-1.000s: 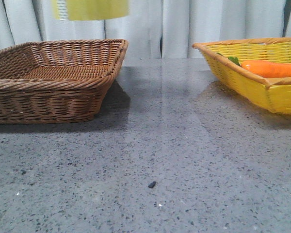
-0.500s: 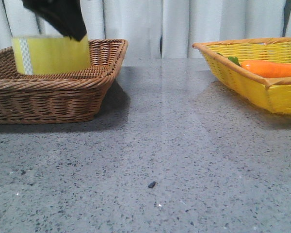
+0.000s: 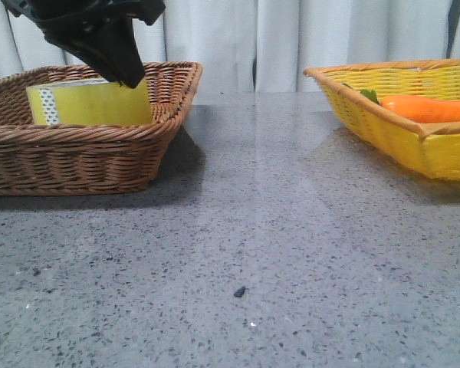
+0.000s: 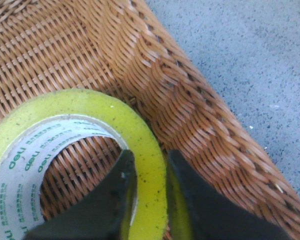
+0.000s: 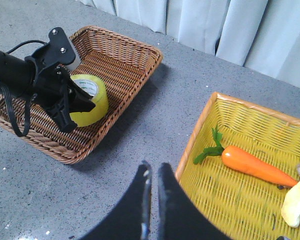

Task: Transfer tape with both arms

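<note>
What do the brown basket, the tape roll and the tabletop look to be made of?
Brown basket: woven wicker or rattan-look strands, possibly plastic imitation; slight sheen on the weave.
Tape: glossy translucent yellow film wound on a white core, likely cardboard, with green print.
Tabletop: grey speckled stone or a stone-look surface; polished, since it shows faint reflections.

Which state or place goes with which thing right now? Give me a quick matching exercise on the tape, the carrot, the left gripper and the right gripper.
Things:
1. tape
2. carrot
3. left gripper
4. right gripper

States or places:
A. nearly closed on nothing, above the table
B. in the yellow basket
C. clamped on the roll's wall, one finger inside the core
D. in the brown wicker basket

Pairs: 1-D, 2-B, 3-C, 4-A
</note>
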Motion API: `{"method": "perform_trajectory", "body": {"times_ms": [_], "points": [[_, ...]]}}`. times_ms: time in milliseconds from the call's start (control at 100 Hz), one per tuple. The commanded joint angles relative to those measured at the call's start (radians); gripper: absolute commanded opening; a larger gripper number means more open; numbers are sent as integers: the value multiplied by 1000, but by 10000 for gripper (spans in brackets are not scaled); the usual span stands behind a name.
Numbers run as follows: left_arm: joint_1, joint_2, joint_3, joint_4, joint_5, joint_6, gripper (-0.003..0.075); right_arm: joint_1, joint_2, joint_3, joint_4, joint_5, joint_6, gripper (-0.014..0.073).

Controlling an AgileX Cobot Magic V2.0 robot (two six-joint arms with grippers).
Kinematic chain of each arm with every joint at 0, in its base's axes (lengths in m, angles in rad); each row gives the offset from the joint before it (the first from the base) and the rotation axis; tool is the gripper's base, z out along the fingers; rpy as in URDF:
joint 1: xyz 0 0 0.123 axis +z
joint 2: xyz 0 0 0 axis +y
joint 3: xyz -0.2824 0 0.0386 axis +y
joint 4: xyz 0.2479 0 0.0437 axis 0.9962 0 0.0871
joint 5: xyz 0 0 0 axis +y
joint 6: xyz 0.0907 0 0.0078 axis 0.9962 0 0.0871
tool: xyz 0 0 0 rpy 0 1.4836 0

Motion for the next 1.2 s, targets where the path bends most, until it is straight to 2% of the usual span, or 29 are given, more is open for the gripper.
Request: {"method": "perform_trajectory", "body": {"times_ms": [0, 80, 180, 500, 590, 780, 930, 1100, 1190], "points": [[0, -46, -34, -4, -81, -6, 125, -3, -11, -25, -18, -19, 1, -74], [0, -52, -34, -4, -81, -6, 221, -3, -11, -25, -19, -19, 1, -74], [0, -68, -34, -4, -76, -6, 285, -3, -11, -25, -38, -19, 1, -74], [0, -251, -34, -4, -68, -6, 279, -3, -62, -23, -103, -71, 1, -74], [0, -329, -34, -4, -58, -6, 232, -3, -109, 10, -126, -121, 1, -74], [0, -499, -9, -25, -26, 2, -19, -3, -246, 194, -228, -281, 1, -74], [0, -654, 92, -25, -70, 6, -21, -3, -374, 417, -281, -452, 1, -74], [0, -843, 287, -61, -117, 6, -21, -3, -481, 660, -333, -590, 3, -74], [0, -959, 414, -71, -167, 6, -21, -3, -529, 770, -350, -656, 67, -74]]}}
